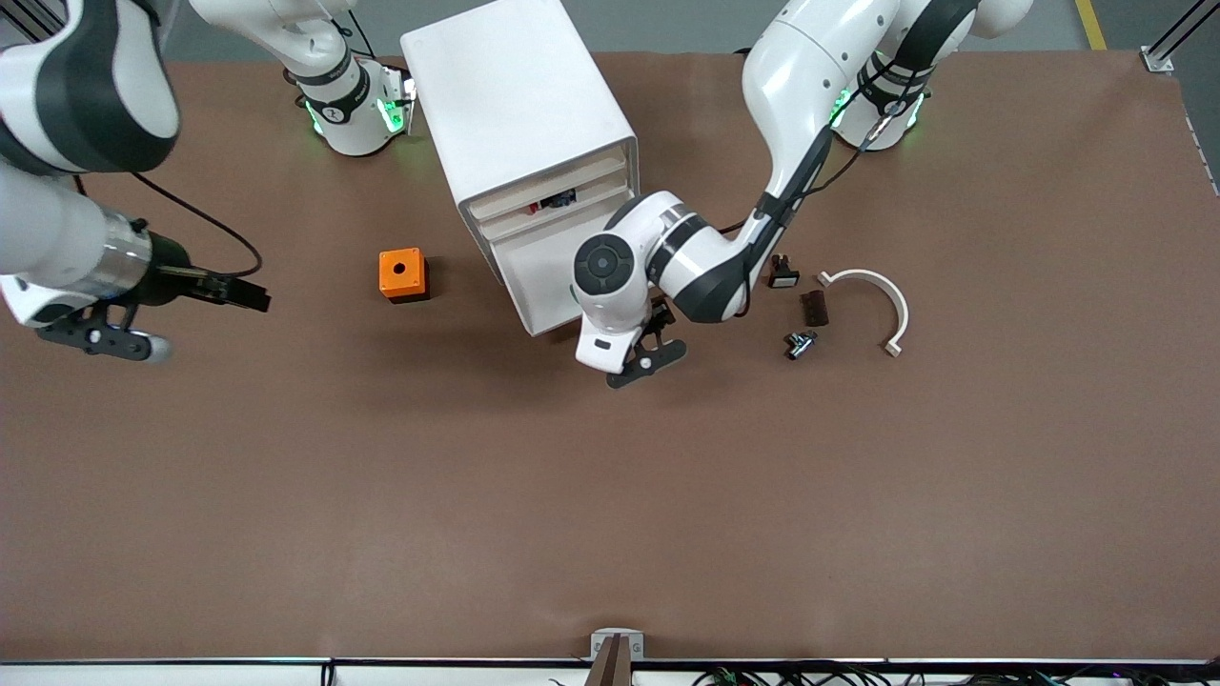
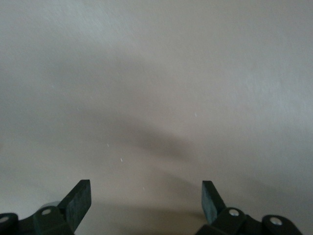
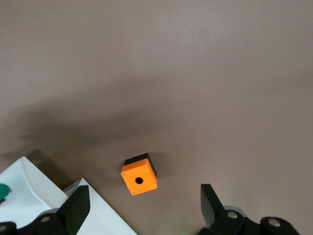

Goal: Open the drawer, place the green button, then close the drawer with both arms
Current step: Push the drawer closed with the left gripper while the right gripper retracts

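The drawer [image 1: 545, 276], third from the top of the white cabinet [image 1: 519, 105], stands pulled out toward the front camera, with wide bare brown tabletop [image 1: 610, 514] nearer the camera than its front edge; a speck of green shows in it in the right wrist view, but the button cannot be made out. The left pincer [image 1: 658, 329], fingers [image 2: 78, 200] spread and empty, hangs at the drawer's front corner on a sharply bent arm. The right pincer [image 1: 250, 295], also released, is in motion over bare tabletop toward the right arm's end, well apart from the orange box [image 1: 403, 274].
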`<state>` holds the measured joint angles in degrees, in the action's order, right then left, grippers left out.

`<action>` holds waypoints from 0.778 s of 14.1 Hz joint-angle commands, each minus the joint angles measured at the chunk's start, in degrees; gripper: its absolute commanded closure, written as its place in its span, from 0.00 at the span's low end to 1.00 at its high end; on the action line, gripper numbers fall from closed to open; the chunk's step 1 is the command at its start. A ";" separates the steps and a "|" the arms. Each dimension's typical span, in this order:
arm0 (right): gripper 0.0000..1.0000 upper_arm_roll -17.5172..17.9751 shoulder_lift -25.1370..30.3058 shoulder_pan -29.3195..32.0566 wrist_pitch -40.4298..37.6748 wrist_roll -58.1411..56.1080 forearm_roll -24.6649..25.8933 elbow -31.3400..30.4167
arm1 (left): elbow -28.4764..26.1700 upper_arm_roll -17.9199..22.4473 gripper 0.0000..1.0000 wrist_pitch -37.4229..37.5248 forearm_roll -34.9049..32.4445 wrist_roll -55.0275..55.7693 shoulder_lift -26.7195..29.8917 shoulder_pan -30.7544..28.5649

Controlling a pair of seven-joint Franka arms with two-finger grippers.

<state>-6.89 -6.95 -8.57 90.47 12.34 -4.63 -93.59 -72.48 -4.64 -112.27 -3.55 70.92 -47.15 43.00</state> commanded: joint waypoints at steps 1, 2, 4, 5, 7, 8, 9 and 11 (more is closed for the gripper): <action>0.00 1.18 0.36 3.46 -1.08 -6.17 1.02 1.65 | -0.29 0.07 0.01 -0.84 -1.02 0.45 0.39 1.73; 0.00 1.18 0.36 4.34 -1.08 -7.58 1.37 1.83 | -0.38 0.07 0.01 -1.36 -0.67 0.45 0.39 2.35; 0.00 1.18 0.45 6.10 -1.08 -10.48 1.46 2.27 | -0.38 -0.02 0.01 -2.15 0.55 0.27 0.22 2.88; 0.00 1.18 0.54 6.63 -1.08 -11.62 1.37 2.53 | -0.38 -0.02 0.01 -3.03 1.69 0.18 -0.40 3.66; 0.00 1.01 0.80 7.42 -1.17 -13.56 1.46 2.71 | -0.73 -0.02 0.01 -4.26 1.97 0.27 -1.10 4.28; 0.00 0.92 0.80 8.03 -1.17 -14.79 1.46 2.80 | -1.08 -0.11 0.01 -4.79 2.23 0.36 -1.19 4.89; 0.00 0.83 0.98 8.74 -1.78 -15.93 1.46 2.97 | -1.52 -0.02 0.01 -5.49 3.80 0.36 -1.11 4.99; 0.00 1.00 1.07 9.27 -2.84 -16.12 1.55 5.16 | -1.61 -0.11 0.01 -5.68 7.49 0.36 -0.84 4.99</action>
<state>-6.91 -6.76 -0.76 89.33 -2.48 -3.68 -90.39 -73.31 -4.89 -117.25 0.96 70.96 -48.72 47.74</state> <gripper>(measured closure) 0.000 0.004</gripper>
